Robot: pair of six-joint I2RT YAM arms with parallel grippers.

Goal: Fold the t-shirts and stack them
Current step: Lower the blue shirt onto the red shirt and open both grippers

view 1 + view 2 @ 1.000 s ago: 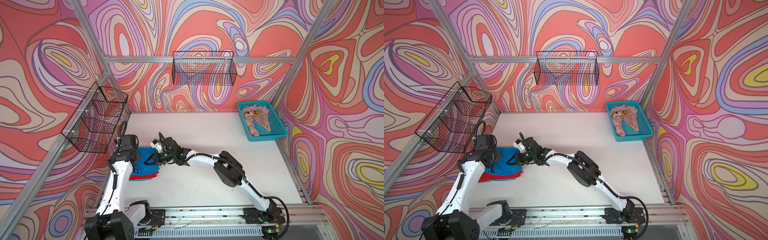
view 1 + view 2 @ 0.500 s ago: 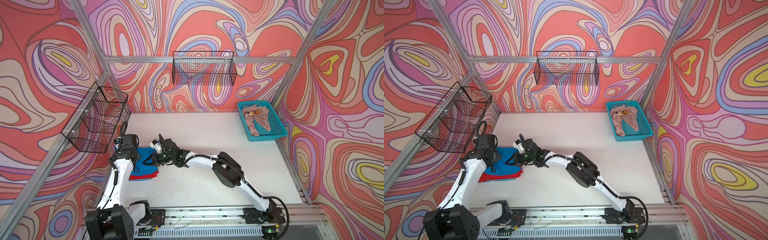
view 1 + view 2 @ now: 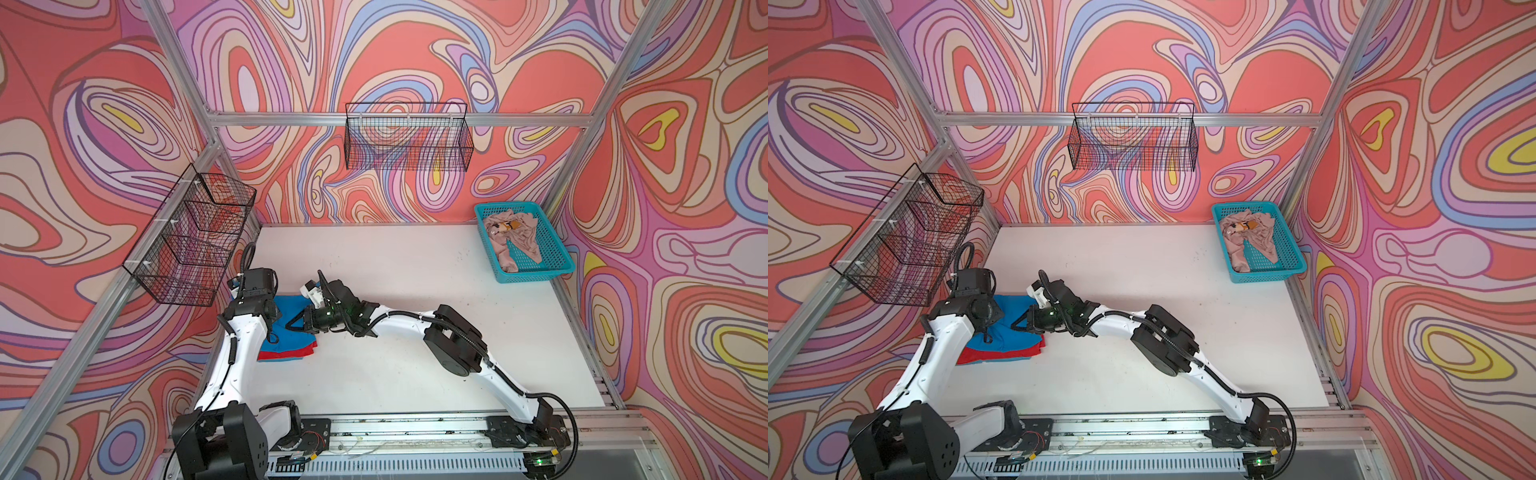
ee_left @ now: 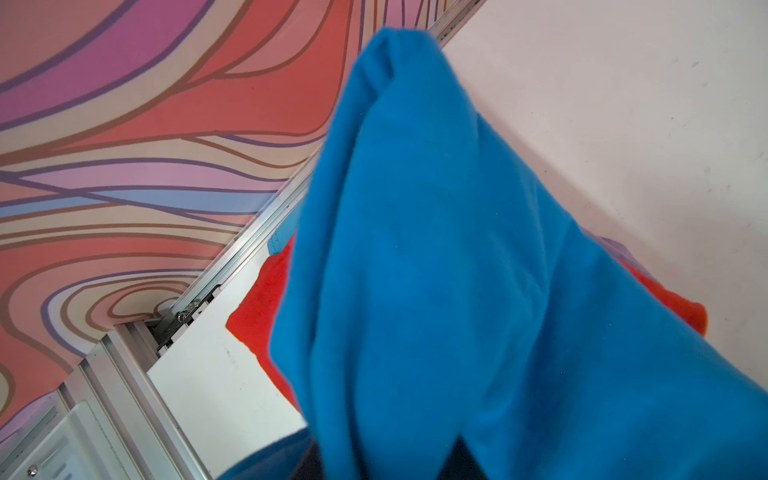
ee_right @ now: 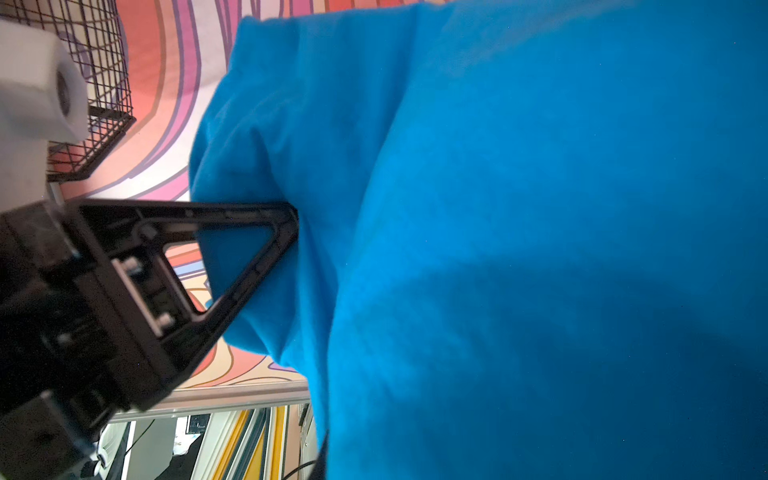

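A white tabletop (image 3: 415, 270) sat inside a booth with swirling pink, red and purple walls. At its near left side, a bright blue cloth t-shirt (image 3: 291, 305) was held up above a folded red cloth t-shirt (image 3: 282, 355), whose edge showed along the near side of the pile. The left arm rose from its base at the near left corner, its white forearm slanting up and away. Its wrist bent down over the left part of the blue cloth. The left gripper (image 3: 272, 331) was mostly hidden under the wrist, and blue cloth filled the left wrist view, but it was opening to let go of the cloth. The right arm stretched from the near right base across the middle, elbow raised, forearm low and pointing left. The right gripper (image 3: 298, 322) lay on its side at the right edge of the blue shirt, its black triangular fingers (image 5: 216, 210) clenched on a bunched fold of that cloth. At the far right, a beige-pink cloth t-shirt with an orange-black print (image 3: 503, 249) lay crumpled in a turquoise plastic mesh basket (image 3: 536, 277).
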